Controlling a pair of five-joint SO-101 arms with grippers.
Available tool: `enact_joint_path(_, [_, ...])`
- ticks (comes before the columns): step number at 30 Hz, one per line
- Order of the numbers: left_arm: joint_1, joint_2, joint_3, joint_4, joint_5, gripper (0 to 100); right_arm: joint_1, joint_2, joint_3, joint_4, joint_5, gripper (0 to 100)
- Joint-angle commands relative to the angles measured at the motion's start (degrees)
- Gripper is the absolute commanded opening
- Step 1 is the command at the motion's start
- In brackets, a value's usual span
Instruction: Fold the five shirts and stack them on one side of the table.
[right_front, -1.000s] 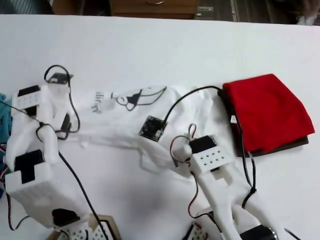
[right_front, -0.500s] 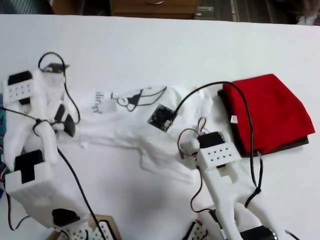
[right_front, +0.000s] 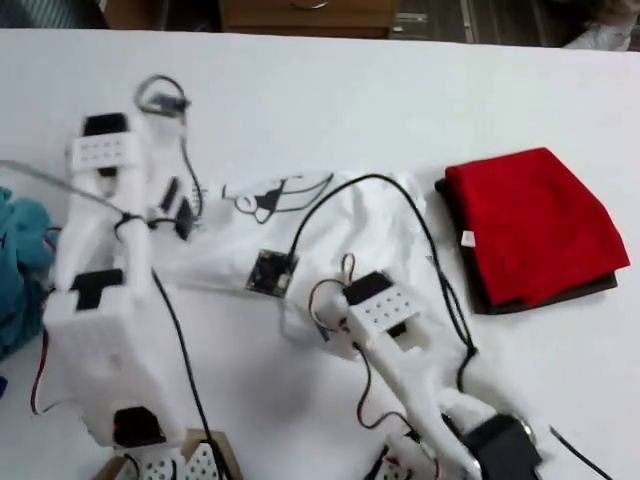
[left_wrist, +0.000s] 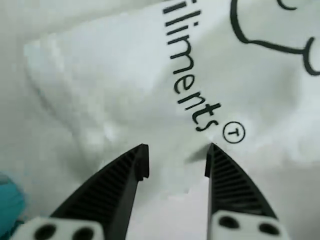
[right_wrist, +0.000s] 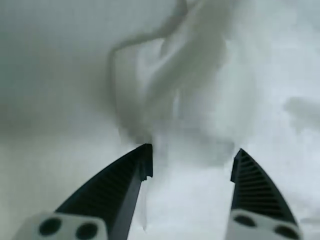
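Table (right_front: 400, 90) white, wooden furniture (right_front: 300, 15) behind, white shirt (right_front: 370, 230) crumpled

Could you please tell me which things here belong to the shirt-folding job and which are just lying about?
Job: white shirt, spread mid-table; red folded shirt on a dark folded garment; teal shirt at the edge of the table.
Lying about: wooden furniture beyond the table.

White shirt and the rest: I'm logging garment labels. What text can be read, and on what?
On the white shirt: dark lettering, cut off at the left wrist view's edge and blurred in the high view; no whole word reads.
On the red shirt: a small white tag, too small to read.
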Motion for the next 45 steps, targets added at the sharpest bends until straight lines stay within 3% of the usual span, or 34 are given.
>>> enact_joint_path(1, [0.5, 1.8, -2.3, -2.4, 0.3, 21, 0.0, 3.9, -0.7, -1.5, -0.4, 25.7])
enact_joint_path(8, [-1.3, 3.6, -2.4, -6.5, -0.2, 21, -0.1, 4.5, -0.7, -1.2, -0.1, 2.2])
enact_joint_path(15, [-1.8, 11.8, -12.4, -3.1, -0.1, 21, -0.1, 4.5, -0.9, 0.1, -0.3, 2.6])
enact_joint_path(20, [-1.8, 15.1, -24.0, 5.2, 0.1, 21, -0.1, 3.1, -5.9, 9.1, -0.4, 8.7])
enact_joint_path(25, [-1.8, 15.2, -34.3, 14.9, 0.2, 21, -0.3, -6.5, -14.7, 18.8, 0.1, 27.9])
enact_joint_path(29, [-4.4, 13.6, -36.6, 15.5, 0.0, 21, 1.9, -13.8, -22.6, 21.5, -0.1, 32.8])
enact_joint_path(34, [-3.3, 13.5, -36.2, 11.7, -0.1, 21, 12.6, -9.5, -23.1, 6.9, -0.4, 24.3])
enact_joint_path(38, [0.7, 17.8, -36.7, 11.0, -0.1, 21, 17.5, 2.6, -24.9, -8.2, -0.8, 0.2])
enact_joint_path(40, [2.0, 20.1, -36.7, 10.2, -0.1, 21, 17.4, 9.4, -28.1, -12.6, -3.6, 4.3])
enact_joint_path(45, [2.4, 23.6, -36.7, 6.0, -0.1, 21, 16.6, 26.2, -44.5, -14.9, -6.6, 2.2])
